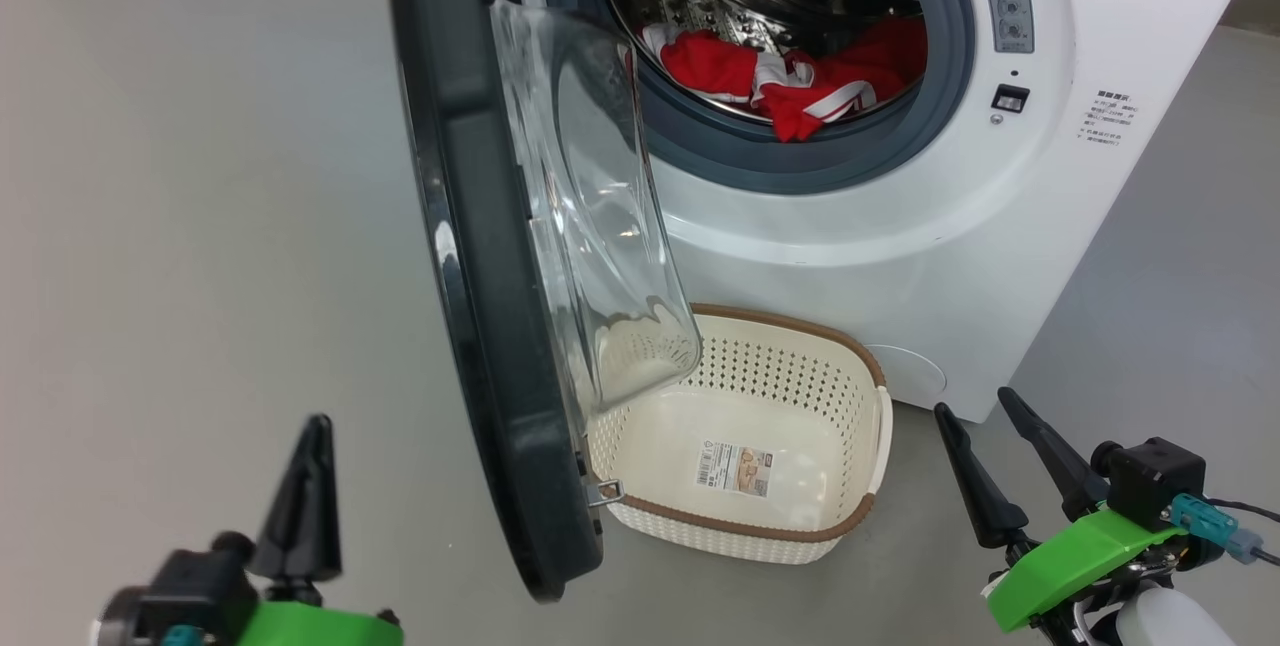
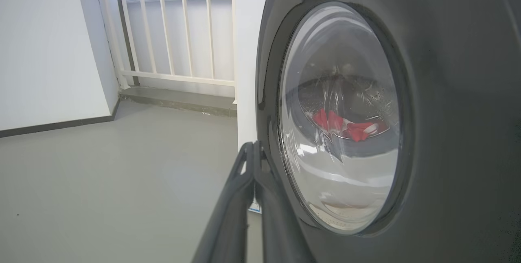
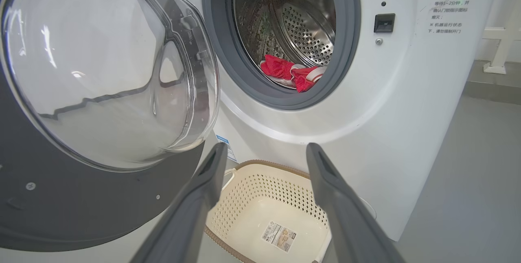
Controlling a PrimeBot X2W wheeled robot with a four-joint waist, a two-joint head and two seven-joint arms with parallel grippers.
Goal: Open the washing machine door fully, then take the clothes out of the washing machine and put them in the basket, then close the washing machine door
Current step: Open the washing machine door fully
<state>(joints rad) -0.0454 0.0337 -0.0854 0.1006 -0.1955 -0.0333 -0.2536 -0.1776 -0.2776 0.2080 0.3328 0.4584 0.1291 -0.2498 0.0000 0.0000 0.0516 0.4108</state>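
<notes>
Red striped clothes (image 1: 790, 76): inside white front-loading washing machine (image 1: 900, 256)
Left claw (image 1: 318, 431): pinched closed, empty, by machine's glossy black round door (image 1: 480, 276)
Right claw (image 1: 972, 404): spread apart, empty
Risk: door overhangs cream perforated basket (image 1: 800, 326); clothes could miss

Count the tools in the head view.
2. The left tool, shut, is at lower left, outside the open washing machine door; the right tool, open, is at lower right, right of the basket.

The washing machine door (image 1: 480, 256) stood edge-on before me, its glass bowl (image 1: 600, 226) overhanging the left end of the basket (image 1: 720, 544). From the right, I saw the mouth of the washing machine (image 1: 930, 256) unblocked; bare floor (image 1: 200, 226) lay left of the door.
</notes>
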